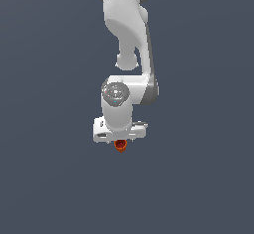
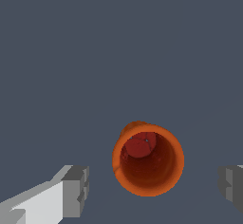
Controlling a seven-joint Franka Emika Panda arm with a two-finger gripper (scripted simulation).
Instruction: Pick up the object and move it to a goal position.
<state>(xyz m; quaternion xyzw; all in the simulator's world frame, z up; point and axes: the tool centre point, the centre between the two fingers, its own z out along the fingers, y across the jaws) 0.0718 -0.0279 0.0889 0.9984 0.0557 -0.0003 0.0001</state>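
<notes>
A: Item one?

B: One cup (image 2: 148,160), orange-red, tapered, with a rim. The wrist view looks straight down its open mouth to a darker red base; it stands upright on the plain grey floor (image 2: 118,52). Its sides look faintly ribbed inside.

A: Position?

B: Between the two fingers of the gripper (image 2: 152,187), directly under the hand. In the exterior view nearly the whole cup (image 1: 120,145) shows, just below the white gripper (image 1: 119,140) body, which hides at most its top edge.

A: Item two, the claw. Condition?

B: Spread wide. Each grey fingertip (image 2: 76,191) stands clear of the cup, with grey floor showing on both sides between pad and rim. Nothing is gripped. The cup is much narrower than the gap.

A: Item three?

B: One white arm (image 1: 129,25), coming down from the top of the exterior view, bent at a grey-capped joint, wrist pointing straight down over the cup.

A: Surroundings?

B: Uniform dark grey-blue floor (image 1: 49,178) throughout.
</notes>
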